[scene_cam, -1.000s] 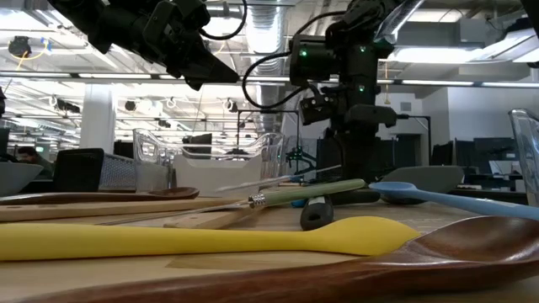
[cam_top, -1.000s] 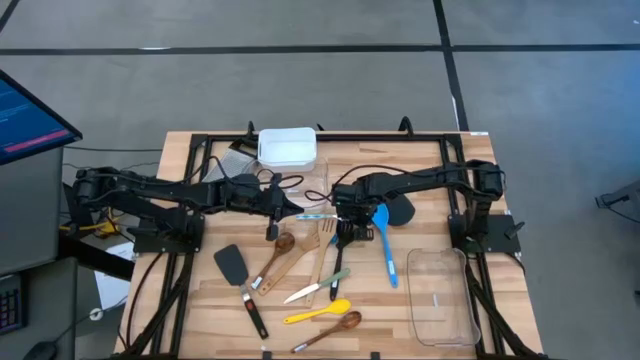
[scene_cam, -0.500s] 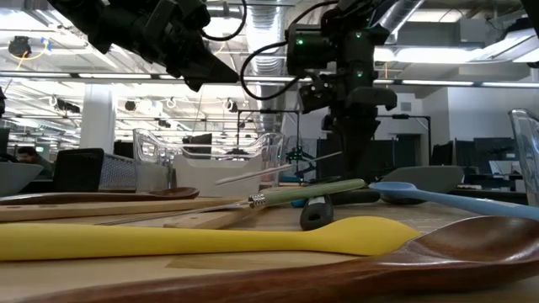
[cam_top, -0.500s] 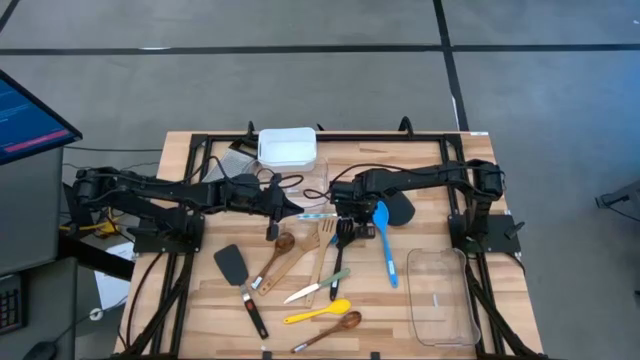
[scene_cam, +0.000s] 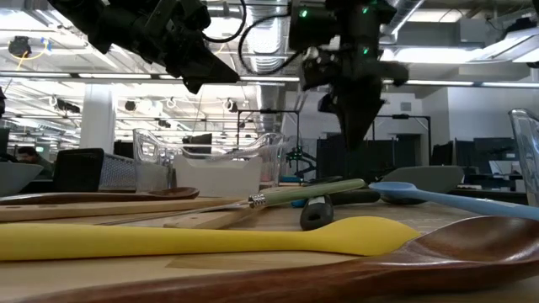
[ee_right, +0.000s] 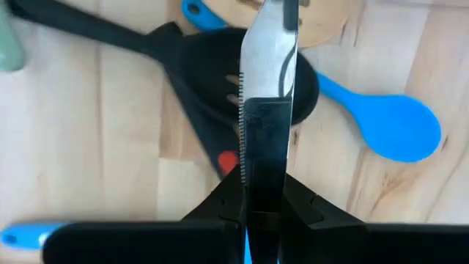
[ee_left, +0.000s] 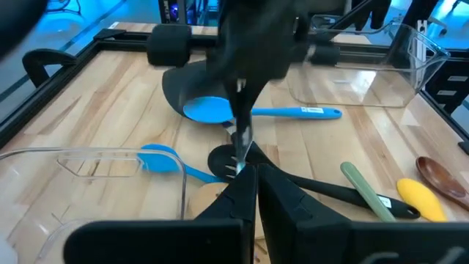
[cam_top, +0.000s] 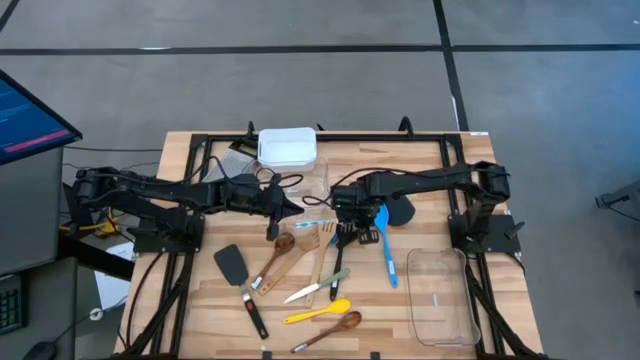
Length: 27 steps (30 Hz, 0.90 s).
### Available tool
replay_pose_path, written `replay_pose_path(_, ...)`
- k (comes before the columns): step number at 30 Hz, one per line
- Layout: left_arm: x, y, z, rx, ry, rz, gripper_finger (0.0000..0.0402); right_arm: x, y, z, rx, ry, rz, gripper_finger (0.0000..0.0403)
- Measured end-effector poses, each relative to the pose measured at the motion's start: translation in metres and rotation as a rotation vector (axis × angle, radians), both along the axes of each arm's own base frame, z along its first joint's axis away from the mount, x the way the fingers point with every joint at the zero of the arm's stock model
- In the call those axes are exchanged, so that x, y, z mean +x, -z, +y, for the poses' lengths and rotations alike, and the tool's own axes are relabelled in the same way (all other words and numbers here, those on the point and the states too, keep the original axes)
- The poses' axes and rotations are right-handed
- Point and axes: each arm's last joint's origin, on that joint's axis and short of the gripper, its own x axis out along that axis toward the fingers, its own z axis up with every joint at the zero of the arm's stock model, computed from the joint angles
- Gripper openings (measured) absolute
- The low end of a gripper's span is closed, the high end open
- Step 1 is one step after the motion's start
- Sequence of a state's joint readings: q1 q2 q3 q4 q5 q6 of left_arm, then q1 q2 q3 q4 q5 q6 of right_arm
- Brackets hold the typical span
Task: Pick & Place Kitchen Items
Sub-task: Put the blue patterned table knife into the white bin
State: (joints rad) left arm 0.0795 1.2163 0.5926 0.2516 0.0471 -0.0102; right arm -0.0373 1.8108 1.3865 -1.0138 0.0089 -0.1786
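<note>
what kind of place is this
Probably a robotics lab in an open-plan workspace: two arms are mounted on a black frame around a wooden table, a monitor sits beside it, and the low view shows exposed ceiling ducts.

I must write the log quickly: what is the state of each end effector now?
Left end effector: closed, holding nothing.
Right end effector: closed on a small knife, held above the table.
</note>
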Motion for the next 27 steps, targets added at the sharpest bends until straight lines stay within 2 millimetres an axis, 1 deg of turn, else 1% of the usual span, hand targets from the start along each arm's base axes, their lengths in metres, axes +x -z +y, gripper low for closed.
replay_pose_path(4, 0.0, 0.0, 0.0, 0.007, -0.012, -0.001, 0.0002, -0.009, -0.023, 0.008, -0.017, 0.018, -0.075, 0.0032)
replay_pose_path(8, 0.0, -0.002, 0.005, -0.019, -0.147, -0.024, 0.0002, -0.02, -0.044, 0.019, -0.128, 0.023, -0.133, 0.0033)
replay_pose_path(11, 0.0, -0.002, 0.012, -0.075, -0.203, -0.032, 0.0002, -0.025, -0.054, 0.027, -0.19, 0.016, -0.17, 0.0031)
replay_pose_path(15, -0.001, -0.003, 0.021, -0.187, -0.208, -0.049, 0.0002, -0.028, -0.057, 0.038, -0.276, -0.003, -0.185, 0.0031)
replay_pose_path(19, -0.002, -0.004, 0.026, -0.245, -0.181, -0.062, 0.001, -0.028, -0.053, 0.044, -0.316, -0.016, -0.17, 0.0033)
replay_pose_path(22, -0.002, -0.005, 0.03, -0.317, -0.129, -0.071, 0.003, -0.028, -0.054, 0.046, -0.333, -0.019, -0.174, 0.0031)
replay_pose_path(27, -0.003, -0.006, 0.029, -0.471, -0.025, -0.053, 0.0078, -0.028, -0.054, 0.049, -0.364, -0.02, -0.184, 0.0031)
